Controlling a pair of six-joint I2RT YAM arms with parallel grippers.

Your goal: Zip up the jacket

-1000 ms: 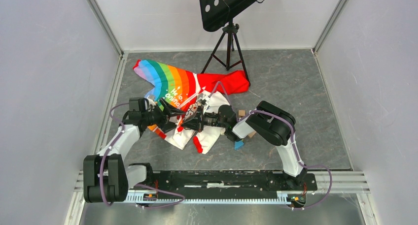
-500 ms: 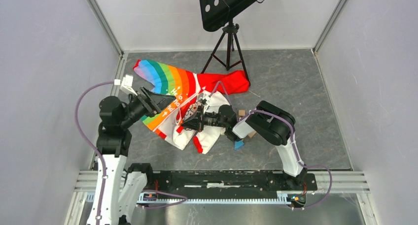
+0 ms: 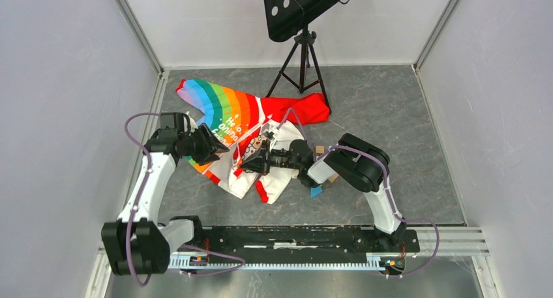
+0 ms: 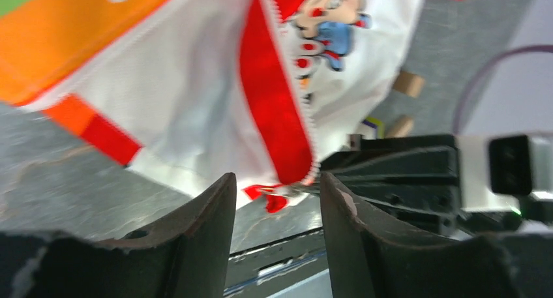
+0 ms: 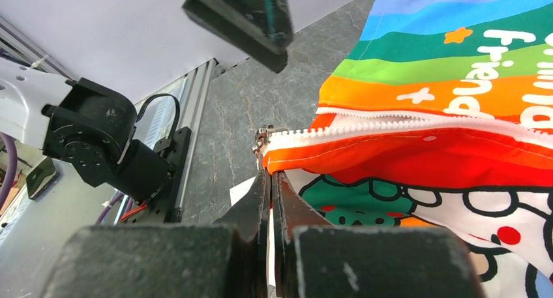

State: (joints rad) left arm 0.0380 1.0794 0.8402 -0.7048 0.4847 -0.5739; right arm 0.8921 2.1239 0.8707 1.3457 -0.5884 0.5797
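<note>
**Subject.** The jacket (image 3: 248,125) lies open and crumpled on the table (image 3: 391,115), directly in front of both tools. Its two front edges are apart and no length of zip is joined. The zip teeth (image 5: 391,125) run away from the right gripper's tips along the orange edge. The metal slider (image 5: 263,139) sits at the hem end, just above those tips.

**Tools.** The right gripper (image 5: 269,174) is pinched nearly closed on the hem corner beside the slider. The left gripper (image 4: 277,193) has its fingers apart with nothing between them. The red-edged front of the jacket lies just beyond its fingertips.

**Change.** A second ago the left gripper was down at the jacket, close to the right gripper. Half a second ago it had lifted and drawn back to its own side. It has now come down again, just short of the lower end of the rainbow panel. The right gripper has not moved. In my judgement the left tool is repositioning to take hold again, and zipping has not begun.

**Lettering.** There is white lettering on the rainbow panel. From above it appears to begin "Hello". The right wrist view shows it sideways, and one word may be "friend". The word "animal" can also be made out, and no brand label is visible.

**Surroundings.** Small wooden blocks (image 3: 319,149) lie beside the right wrist. A music stand (image 3: 303,4) stands beyond the jacket.
</note>
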